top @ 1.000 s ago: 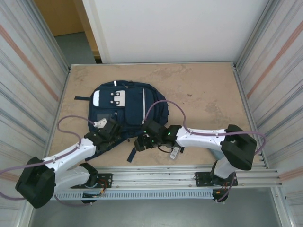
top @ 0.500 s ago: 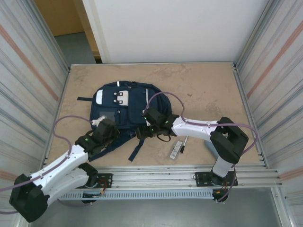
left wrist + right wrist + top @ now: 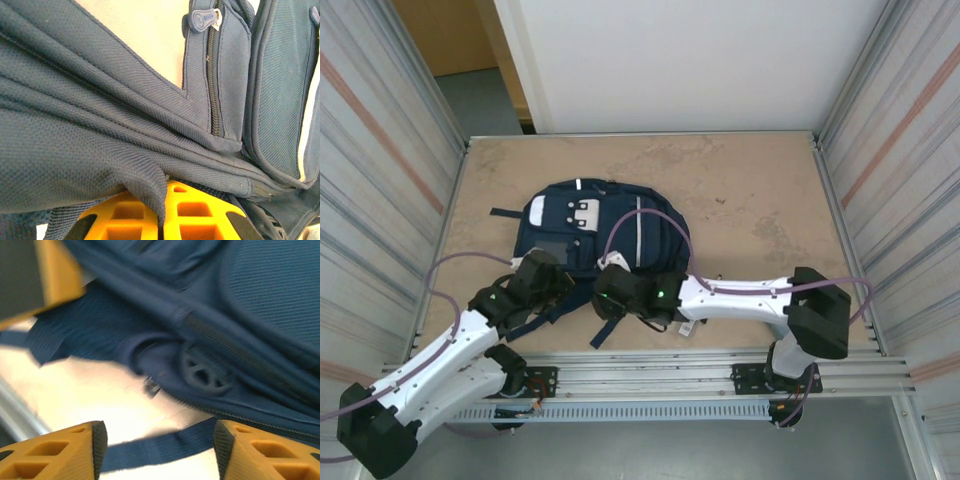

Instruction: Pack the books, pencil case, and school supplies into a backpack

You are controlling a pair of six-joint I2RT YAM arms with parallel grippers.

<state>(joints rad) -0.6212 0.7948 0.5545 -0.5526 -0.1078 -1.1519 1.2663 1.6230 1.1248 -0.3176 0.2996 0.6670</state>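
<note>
On the table's near-left side: backpack held by one thin fold

The backpack point(image 3: 595, 225) lies flat, front up, on the left half of the table point(image 3: 750, 200). The left gripper point(image 3: 162, 202) is clamped on a mere fold of its cloth. A pull could slip that fold free or drag the whole bag. The right gripper point(image 3: 155, 440), jaws apart, hangs over a loose strap point(image 3: 150, 449) and could snag that instead of the zip point(image 3: 230, 350). The bag is navy weave, slack and creased. Its zip looks closed, though blur leaves that unsure.
</note>
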